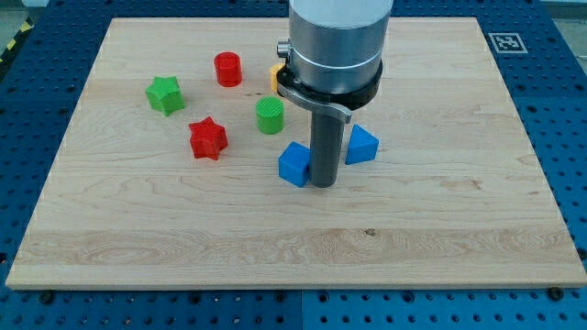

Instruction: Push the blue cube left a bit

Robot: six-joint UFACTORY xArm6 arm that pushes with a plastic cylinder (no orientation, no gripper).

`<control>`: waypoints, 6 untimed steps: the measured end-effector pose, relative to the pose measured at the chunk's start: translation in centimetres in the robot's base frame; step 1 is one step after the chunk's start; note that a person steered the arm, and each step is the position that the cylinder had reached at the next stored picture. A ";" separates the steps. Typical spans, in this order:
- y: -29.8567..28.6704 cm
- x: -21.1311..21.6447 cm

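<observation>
The arm hangs straight down from the view's top, my tip [323, 185] planted on the wooden board [440, 229] against the blue cube [294, 164]'s right side, holding nothing. Bare board lies left of the cube, with the red star [208, 138] and green cylinder [270, 116] above-left. A blue wedge-like block [361, 145] sits just right of the rod, and an orange block [274, 77] is mostly hidden behind the arm.

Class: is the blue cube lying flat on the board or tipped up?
Flat: the blue cube sits level on the board, my tip at its right side.

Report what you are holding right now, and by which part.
Nothing is held. My tip rests against the right side of the blue cube.
</observation>
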State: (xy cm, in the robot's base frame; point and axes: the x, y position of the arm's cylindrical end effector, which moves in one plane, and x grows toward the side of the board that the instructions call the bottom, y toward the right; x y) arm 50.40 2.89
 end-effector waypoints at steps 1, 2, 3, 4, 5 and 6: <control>0.0 -0.6; -0.1 -1.3; -0.1 -1.3; -0.8 -1.3; -1.4 -1.3; -1.6 -1.3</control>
